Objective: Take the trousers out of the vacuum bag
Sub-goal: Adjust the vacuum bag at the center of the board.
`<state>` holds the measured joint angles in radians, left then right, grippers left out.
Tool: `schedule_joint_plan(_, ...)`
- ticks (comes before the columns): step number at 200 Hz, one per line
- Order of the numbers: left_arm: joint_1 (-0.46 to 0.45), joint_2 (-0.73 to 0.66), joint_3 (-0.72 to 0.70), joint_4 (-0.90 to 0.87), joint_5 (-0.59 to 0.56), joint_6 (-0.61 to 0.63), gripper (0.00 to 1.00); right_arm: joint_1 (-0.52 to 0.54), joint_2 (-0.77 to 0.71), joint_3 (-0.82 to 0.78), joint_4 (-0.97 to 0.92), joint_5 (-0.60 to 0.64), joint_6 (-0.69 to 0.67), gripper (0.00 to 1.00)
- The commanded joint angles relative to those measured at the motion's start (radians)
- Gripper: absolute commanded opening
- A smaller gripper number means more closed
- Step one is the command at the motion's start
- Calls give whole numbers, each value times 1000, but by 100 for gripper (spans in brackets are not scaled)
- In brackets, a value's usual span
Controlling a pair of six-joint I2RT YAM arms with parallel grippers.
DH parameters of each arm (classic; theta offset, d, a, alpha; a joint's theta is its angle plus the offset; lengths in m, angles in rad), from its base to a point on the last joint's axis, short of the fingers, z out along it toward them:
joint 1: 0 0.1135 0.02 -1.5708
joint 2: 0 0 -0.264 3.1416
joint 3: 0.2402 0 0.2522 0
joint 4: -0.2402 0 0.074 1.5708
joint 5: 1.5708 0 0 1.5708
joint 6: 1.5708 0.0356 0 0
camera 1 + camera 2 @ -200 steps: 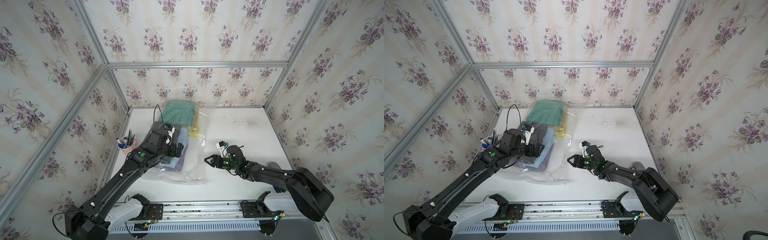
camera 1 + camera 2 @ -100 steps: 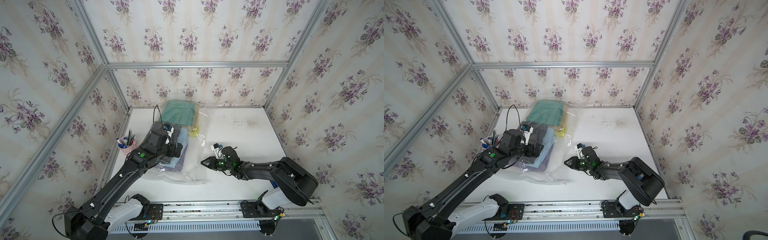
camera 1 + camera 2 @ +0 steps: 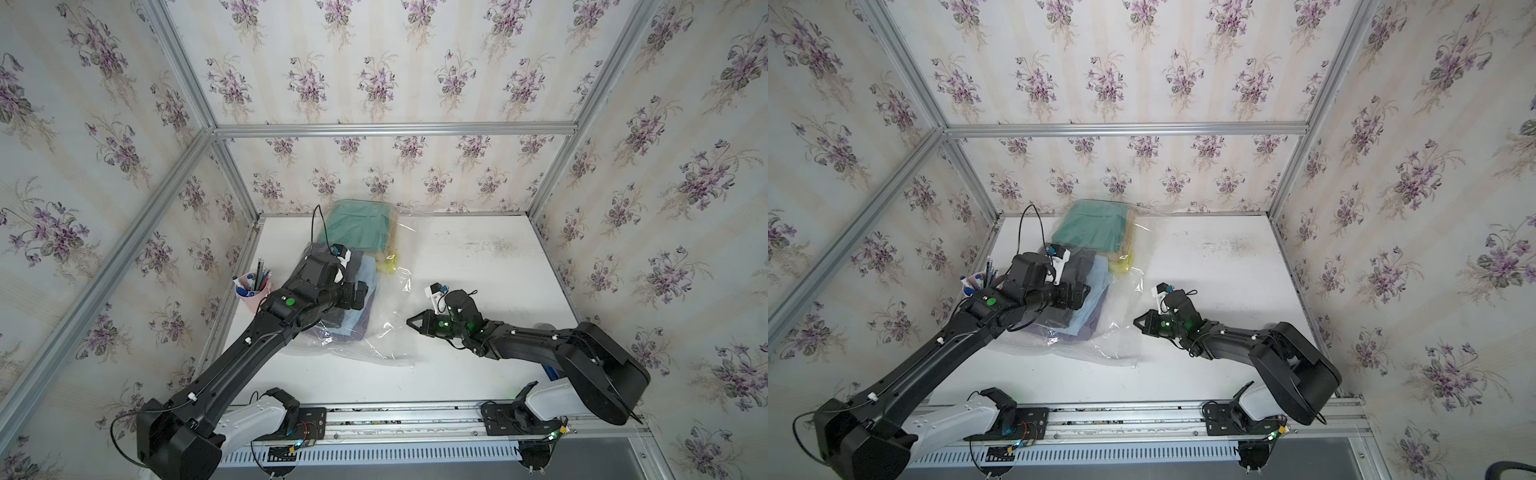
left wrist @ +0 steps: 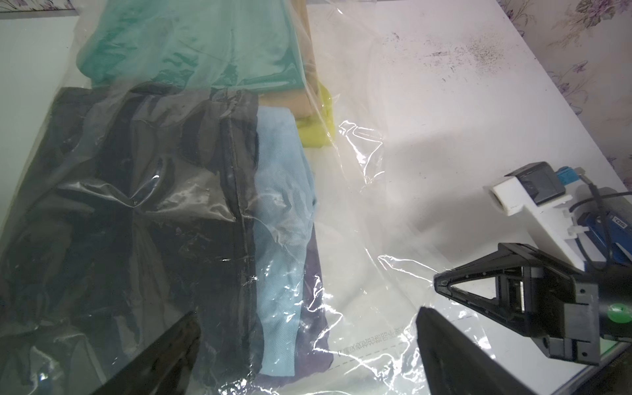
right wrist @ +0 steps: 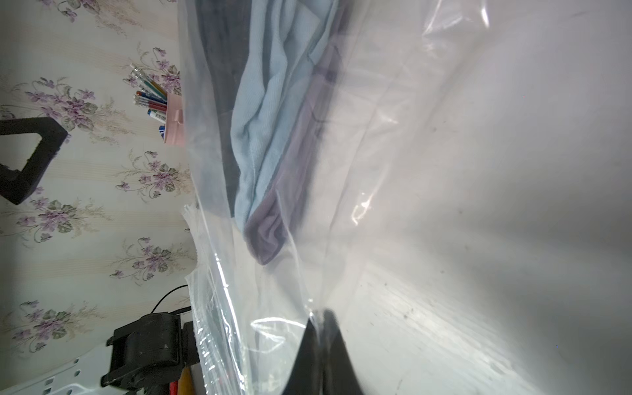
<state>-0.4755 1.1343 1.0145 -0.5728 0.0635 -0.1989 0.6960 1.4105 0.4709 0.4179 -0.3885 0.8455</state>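
Locate the trousers (image 4: pixel 280 178) folded inside the vacuum bag (image 3: pixel 390 332), on the left half of the counter (image 3: pixel 478 266). Note two piles: dark grey over light blue over purple nearer the front rail, and teal, tan and yellow toward the back wall. Read the bag's long axis as running from back wall to front rail, with slack, empty film spread to the right of the piles.

Find the right pincer (image 3: pixel 409 322) at that slack film, closed on a pinch of plastic only, with no cloth between the jaws. Expect the trousers to its left, well apart from the tips. Find the left pincer (image 3: pixel 358 294) spread wide and holding nothing, directly above the near pile. Judge the left arm the better placed for reaching the cloth while the right lifts the film.

Consult the right wrist view for the film bunched at the closed tips. Consult the left wrist view for stacking order and the printed strip at the bag's near edge. Treat the mouth as unconfirmed: zipped or parted cannot be told.
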Motion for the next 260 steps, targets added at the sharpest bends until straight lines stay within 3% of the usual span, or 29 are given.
schedule_joint_plan(1, 0, 57, 52, 18, 65, 13, 100, -20, -59, -16, -146, 111, -47, 0)
schedule_joint_plan(62, -4, 421, 359, 75, 287, 26, 100, -81, -247, -88, -353, 176, -101, 0)
schedule_joint_plan(135, -40, 904, 841, 66, 320, 35, 100, -217, -401, -146, -504, 196, -154, 0)
schedule_joint_plan(153, -38, 994, 961, 20, 314, 42, 100, -255, -418, -154, -485, 119, -172, 0)
schedule_joint_plan(174, -38, 1027, 996, 41, 321, 45, 100, -259, -452, -172, -405, -8, -171, 30)
schedule_joint_plan(182, -37, 1032, 1004, 44, 316, 47, 100, -260, -457, -176, -380, -45, -164, 36)
schedule_joint_plan(219, -32, 1070, 1039, 25, 324, 56, 100, -259, -424, -219, -201, -217, -111, 52)
schedule_joint_plan(260, -30, 1115, 1061, 11, 321, 74, 100, -256, -337, -237, -79, -264, -72, 65)
